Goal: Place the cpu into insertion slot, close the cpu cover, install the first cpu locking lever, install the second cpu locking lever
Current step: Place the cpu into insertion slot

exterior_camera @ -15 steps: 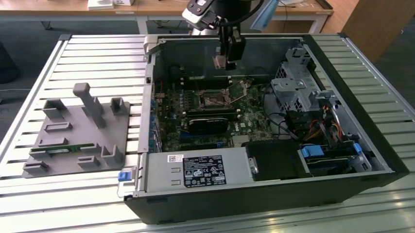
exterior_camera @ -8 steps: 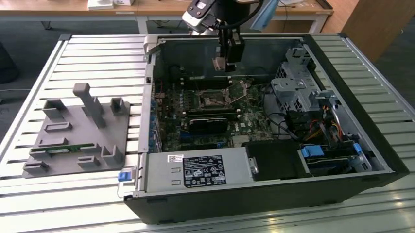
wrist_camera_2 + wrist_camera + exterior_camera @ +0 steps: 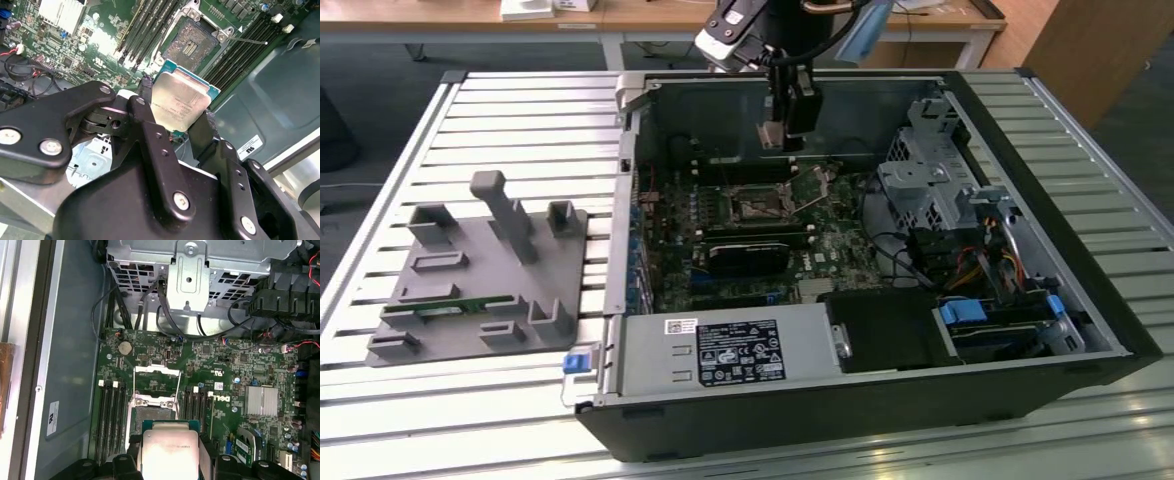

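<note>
Above the socket [image 3: 192, 42] — claw [image 3: 176, 111] grips the cpu [image 3: 184, 95] (cpu cover [image 3: 157, 371] open).

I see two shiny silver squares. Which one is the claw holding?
The smooth cpu with the green edge, pinched in the claw. The other square, the ribbed heatsink, sits on the motherboard.

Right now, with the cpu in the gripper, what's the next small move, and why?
Probably shift the cpu sideways until it sits square over the socket. The gripper holds it above the board, the socket is open and bare, and in the second wrist view the chip appears offset from it.
</note>
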You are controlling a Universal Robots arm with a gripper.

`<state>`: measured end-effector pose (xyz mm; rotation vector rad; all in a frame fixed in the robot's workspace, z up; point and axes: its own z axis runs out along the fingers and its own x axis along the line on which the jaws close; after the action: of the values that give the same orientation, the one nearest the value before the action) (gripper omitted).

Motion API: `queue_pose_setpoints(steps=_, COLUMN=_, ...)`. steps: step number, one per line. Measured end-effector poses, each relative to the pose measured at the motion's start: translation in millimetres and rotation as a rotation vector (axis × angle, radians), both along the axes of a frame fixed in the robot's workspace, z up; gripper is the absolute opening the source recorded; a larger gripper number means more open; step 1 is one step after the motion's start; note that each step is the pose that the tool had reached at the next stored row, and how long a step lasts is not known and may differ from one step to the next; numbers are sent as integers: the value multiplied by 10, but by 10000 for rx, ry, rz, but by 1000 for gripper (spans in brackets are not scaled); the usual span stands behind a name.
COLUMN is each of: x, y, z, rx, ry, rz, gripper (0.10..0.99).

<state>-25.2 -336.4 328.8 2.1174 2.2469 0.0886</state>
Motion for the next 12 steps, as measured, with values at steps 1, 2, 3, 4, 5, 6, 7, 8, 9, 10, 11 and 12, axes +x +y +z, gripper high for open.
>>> queue_pose_setpoints(steps=1, x=0, y=0, z=-6, rx=0, ry=0, rz=0, gripper=537)
queue_pose_setpoints(steps=2, x=0, y=0, z=-12, rx=-1, ry=0, rz=1, gripper=537)
queue_pose_setpoints(steps=3, x=0, y=0, z=-18, rx=-1, ry=0, rz=1, gripper=537)
queue_pose_setpoints(steps=4, x=0, y=0, z=-24, rx=-1, ry=0, rz=0, gripper=537)
queue_pose_setpoints(steps=5, x=0, y=0, z=-32, rx=0, ry=0, rz=0, gripper=537)
queue_pose_setpoints(steps=6, x=0, y=0, z=-40, rx=0, ry=0, rz=0, gripper=537)
queue_pose_setpoints(steps=7, x=0, y=0, z=-47, rx=0, ry=0, rz=0, gripper=537)
queue_pose_setpoints(steps=8, x=0, y=0, z=-54, rx=-1, ry=0, rz=0, gripper=537)
queue_pose_setpoints(steps=9, x=0, y=0, z=-62, rx=0, ry=0, rz=0, gripper=537)
queue_pose_setpoints(steps=10, x=0, y=0, z=-69, rx=0, ry=0, rz=1, gripper=537)
queue_pose_setpoints(steps=11, x=0, y=0, z=-76, rx=-1, ry=0, rz=0, gripper=537)
queue_pose_setpoints(steps=12, x=0, y=0, z=-83, rx=-1, ry=0, rz=0, gripper=537)
